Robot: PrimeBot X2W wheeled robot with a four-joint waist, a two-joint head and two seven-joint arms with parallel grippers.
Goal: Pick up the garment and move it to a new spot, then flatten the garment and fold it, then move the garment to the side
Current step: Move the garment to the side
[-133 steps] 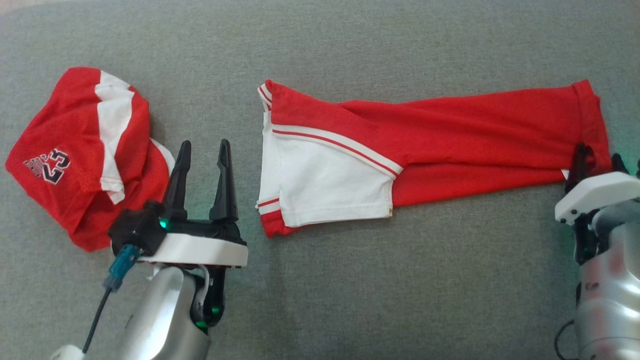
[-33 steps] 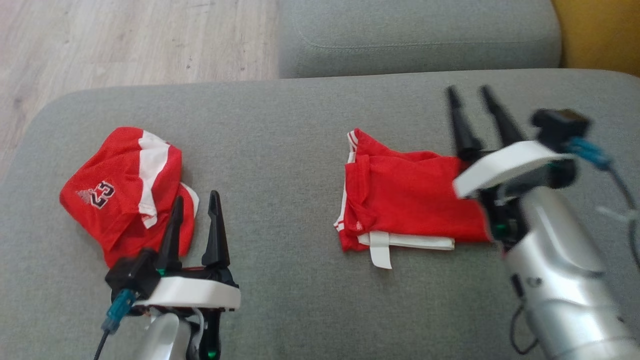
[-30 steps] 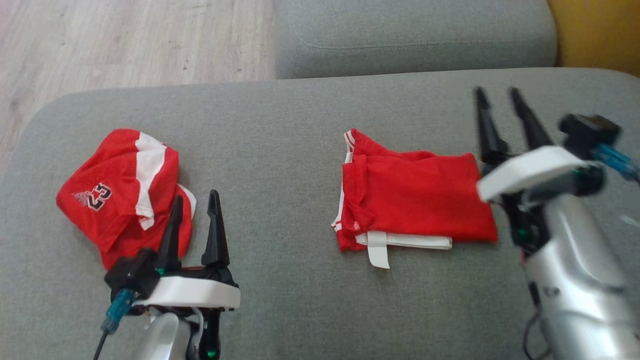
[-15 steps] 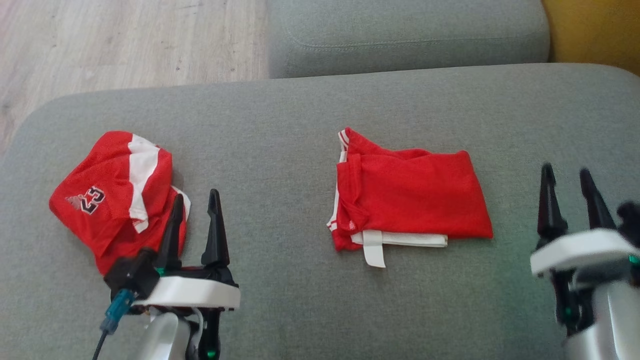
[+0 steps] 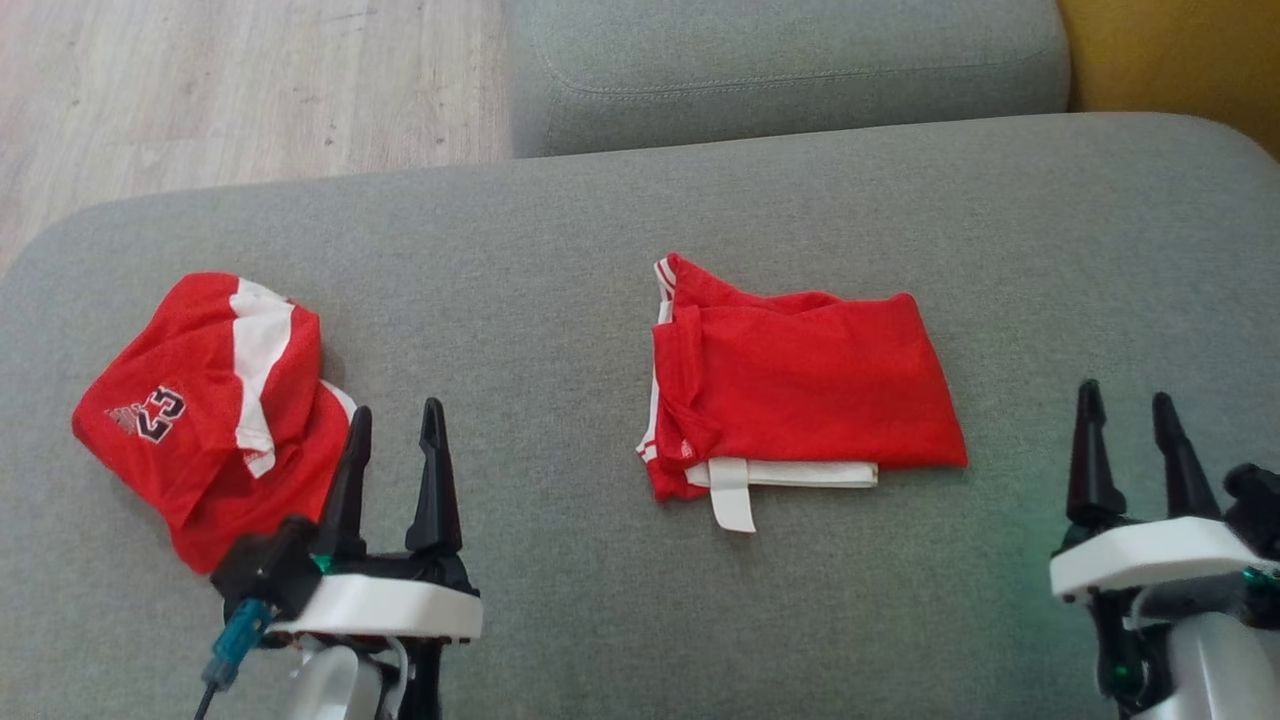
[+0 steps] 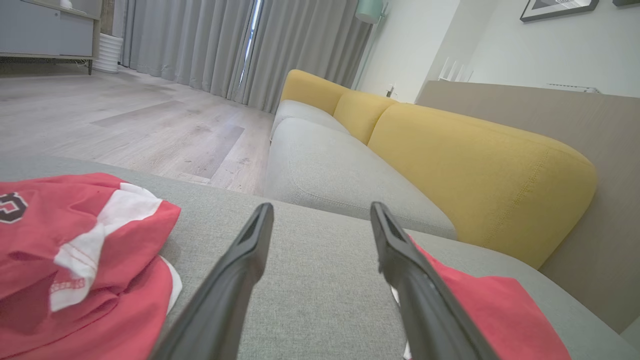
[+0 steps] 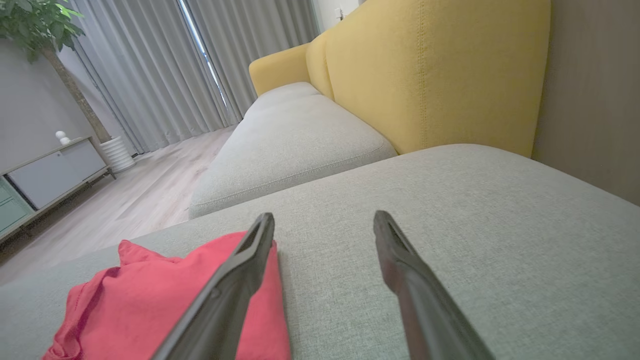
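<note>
Fingers [image 5: 433,470] of the left gripper [image 5: 396,408] stand spread and empty over the near left part of the cushion [image 5: 600,620], tips just beside a crumpled jersey [image 5: 200,400] by the left edge. The right gripper [image 5: 1125,392], by the near right corner, is spread too, holding nothing, apart from the garment [image 5: 800,380]. That garment lies folded into a red rectangle at the cushion's middle, a white strip [image 5: 730,495] poking toward the near edge.
</note>
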